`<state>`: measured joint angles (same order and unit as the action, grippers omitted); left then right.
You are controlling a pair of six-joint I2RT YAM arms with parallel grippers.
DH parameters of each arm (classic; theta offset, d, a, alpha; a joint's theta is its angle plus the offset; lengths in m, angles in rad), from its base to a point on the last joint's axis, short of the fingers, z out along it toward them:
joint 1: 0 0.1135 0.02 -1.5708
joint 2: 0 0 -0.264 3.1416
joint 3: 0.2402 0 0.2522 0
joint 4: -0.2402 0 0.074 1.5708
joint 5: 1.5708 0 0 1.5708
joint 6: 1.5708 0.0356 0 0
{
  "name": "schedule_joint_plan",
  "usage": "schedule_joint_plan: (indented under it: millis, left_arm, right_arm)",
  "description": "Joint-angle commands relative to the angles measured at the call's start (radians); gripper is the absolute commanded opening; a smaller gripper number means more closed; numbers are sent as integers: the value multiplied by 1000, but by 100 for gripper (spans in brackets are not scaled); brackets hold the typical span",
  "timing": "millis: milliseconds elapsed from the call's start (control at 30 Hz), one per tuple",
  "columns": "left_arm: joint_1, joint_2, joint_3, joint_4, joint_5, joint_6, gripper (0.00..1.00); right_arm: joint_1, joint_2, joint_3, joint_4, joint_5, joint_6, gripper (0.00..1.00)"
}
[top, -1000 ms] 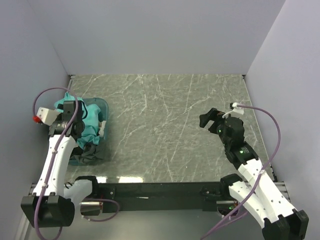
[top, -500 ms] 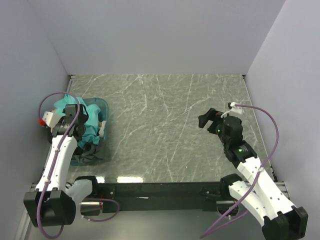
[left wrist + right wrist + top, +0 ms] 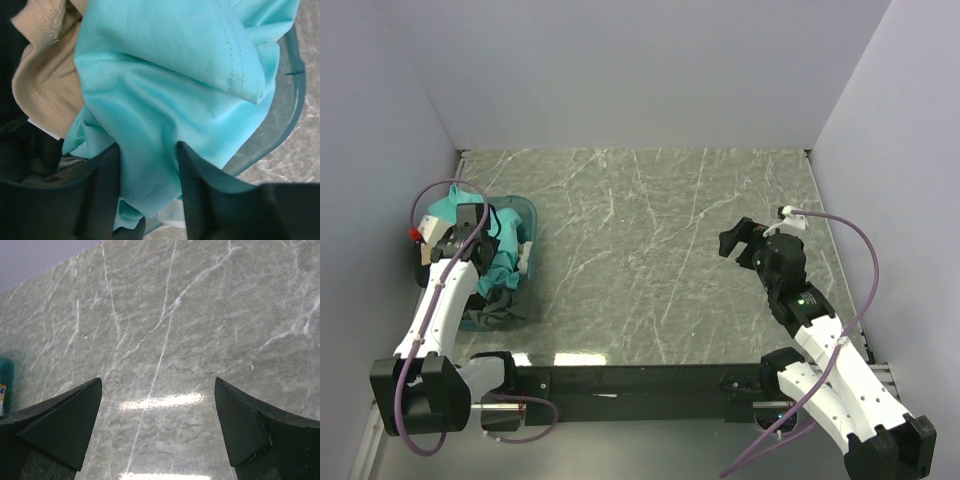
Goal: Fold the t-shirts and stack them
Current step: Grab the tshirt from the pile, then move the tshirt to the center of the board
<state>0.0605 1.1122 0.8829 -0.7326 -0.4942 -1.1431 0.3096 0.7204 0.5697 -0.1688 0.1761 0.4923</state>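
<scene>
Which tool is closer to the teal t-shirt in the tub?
Left. The left tool has the soft teal cloth t-shirt between its fingers, inside the translucent bluish tub; the right tool hangs over grey marbled table, far across from it.

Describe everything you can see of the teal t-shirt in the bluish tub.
The teal t-shirt is thin, finely meshed cloth, crumpled and unfolded, with a stitched hem showing at one edge. It lies heaped on top in the translucent bluish plastic tub at the table's left side. It touches a tan cloth shirt beside it, and dark grey cloth lies nearer the arms. The left gripper has its fingers on either side of a fold; whether they pinch it cannot be told.
</scene>
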Motion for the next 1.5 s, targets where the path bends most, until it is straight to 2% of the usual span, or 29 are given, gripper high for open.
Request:
schedule_joint_plan:
  millis: [0, 33, 133, 167, 200, 433, 667, 800, 933, 1100, 1167, 1267, 1333, 1467]
  left_arm:
    - [2, -28, 21, 22, -24, 19, 47]
    - [2, -26, 24, 21, -32, 16, 34]
    - [2, -22, 18, 41, -17, 26, 15]
    - [2, -18, 16, 47, 5, 29, 2]
    - [4, -14, 14, 51, 9, 40, 1]
    - [2, -20, 33, 94, 49, 60, 1]
    - [4, -37, 221, 114, 75, 82, 1]
    - [2, -80, 309, 211, 104, 159, 1]
    - [2, -106, 404, 301, 161, 192, 1]
    - [-13, -82, 507, 459, 362, 236, 1]
    - [-54, -19, 613, 452, 375, 262, 1]
    - [-235, 69, 767, 409, 307, 370, 1]
    - [-344, 101, 815, 424, 286, 408, 1]
    - [-456, 181, 850, 486, 373, 450, 1]
  right_arm:
    - [-3, 1, 21, -8, 36, -9, 99]
    - [-4, -2, 21, -9, 39, -9, 99]
    - [-4, -18, 9, 5, 34, -9, 99]
    - [-4, -19, 7, 9, 33, -11, 99]
    - [-4, -21, 9, 11, 34, -11, 99]
    - [-4, 4, 10, 18, 22, -12, 98]
    - [-3, -2, 12, 11, 22, -14, 98]
    - [-4, -13, 13, 12, 33, -14, 98]
    - [-3, -15, -1, 31, 29, -14, 98]
    - [-4, -13, 9, 18, 54, -12, 98]
    - [-4, -15, 9, 26, 49, -17, 98]
    - [-4, -12, 16, 22, 51, -18, 98]
    - [-4, -12, 15, 22, 59, -18, 98]
    - [-3, -19, 9, 18, 79, -17, 98]
